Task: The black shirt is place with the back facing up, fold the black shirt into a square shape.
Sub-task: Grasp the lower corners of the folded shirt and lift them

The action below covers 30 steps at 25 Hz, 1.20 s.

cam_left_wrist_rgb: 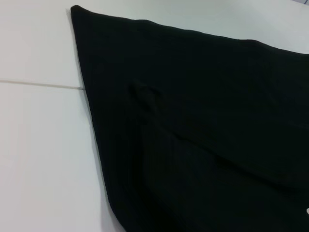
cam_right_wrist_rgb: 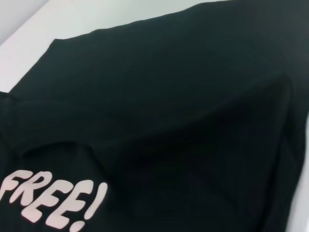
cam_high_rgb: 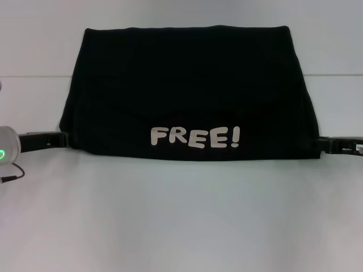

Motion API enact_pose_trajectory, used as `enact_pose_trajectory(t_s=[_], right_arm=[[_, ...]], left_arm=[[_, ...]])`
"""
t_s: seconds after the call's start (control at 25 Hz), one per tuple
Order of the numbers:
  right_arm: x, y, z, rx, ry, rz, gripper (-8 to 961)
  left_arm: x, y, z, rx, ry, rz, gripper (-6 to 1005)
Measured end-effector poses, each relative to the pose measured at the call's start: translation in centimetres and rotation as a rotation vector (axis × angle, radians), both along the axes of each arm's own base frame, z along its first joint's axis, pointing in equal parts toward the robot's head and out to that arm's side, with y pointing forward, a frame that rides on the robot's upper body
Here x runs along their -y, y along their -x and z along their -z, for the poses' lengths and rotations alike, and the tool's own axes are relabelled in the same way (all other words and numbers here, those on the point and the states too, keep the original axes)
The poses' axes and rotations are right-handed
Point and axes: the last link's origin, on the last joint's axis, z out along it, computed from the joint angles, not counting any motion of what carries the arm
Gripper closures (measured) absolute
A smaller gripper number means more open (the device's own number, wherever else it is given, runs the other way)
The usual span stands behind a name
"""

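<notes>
**Folded shirt on white table, a gripper at each near corner**

Lying flat across the middle of the head view, the shirt (cam_high_rgb: 187, 96) forms a wide trapezoid, narrower at its far edge in the upper part of the frame and broader at its near edge just below centre. A flap is folded over the near part, and on it the white lettering (cam_high_rgb: 195, 137) reads "FREE!", upright to the camera, sitting a little right of centre and just above the near edge. The flap's upper border runs as a faint wavy line across the cloth above the letters.

In the left wrist view the shirt (cam_left_wrist_rgb: 203, 135) fills most of the frame, with one pointed corner at the upper left and a soft crease running diagonally through the cloth. The right wrist view shows the shirt (cam_right_wrist_rgb: 169, 111) again, with the lettering (cam_right_wrist_rgb: 53, 200) at the lower left.

At the left edge of the head view, the left gripper (cam_high_rgb: 63, 139) reaches in level and meets the shirt's near left corner; whether its fingers are spread or closed cannot be told. The right gripper (cam_high_rgb: 319, 144) does the same at the near right corner, and its fingers cannot be read either.

Beneath everything is the table (cam_high_rgb: 181, 221), with a thin seam line crossing it behind the shirt.
</notes>
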Motion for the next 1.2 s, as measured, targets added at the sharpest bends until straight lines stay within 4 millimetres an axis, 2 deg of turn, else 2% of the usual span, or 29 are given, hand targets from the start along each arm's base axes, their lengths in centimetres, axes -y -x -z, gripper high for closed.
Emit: enact_pose_trajectory(t_s=[0.24,0.52,0.72,1.0,1.16,1.2], right_arm=[[0.5,-0.7,-0.2,-0.004,-0.006,0.025,334],[0.6,-0.2,0.7,-0.006,0.017,0.009,337],[0.8,-0.2,1.0,-0.003,0.034,0.003,526],[1.3,-0.6,0.5,-0.020,0.035,0.003,675],[1.9,-0.7,-0.5,-0.046,0.033,-0.015,760],[2.3,-0.8,-0.9,-0.055,0.034,-0.020,811]], left_arm=[[0.0,0.0,0.0,0.000,0.000,0.000,1000],[-0.1,-0.1,0.1,0.001,0.001,0.001,1001],[-0.1,-0.1,0.1,0.001,0.000,0.001,1001],[0.1,-0.1,0.1,0.006,0.005,0.001,1001],[0.9,-0.1,-0.4,0.042,0.028,0.003,1001],[1.2,-0.1,-0.6,0.054,0.039,0.005,1001]])
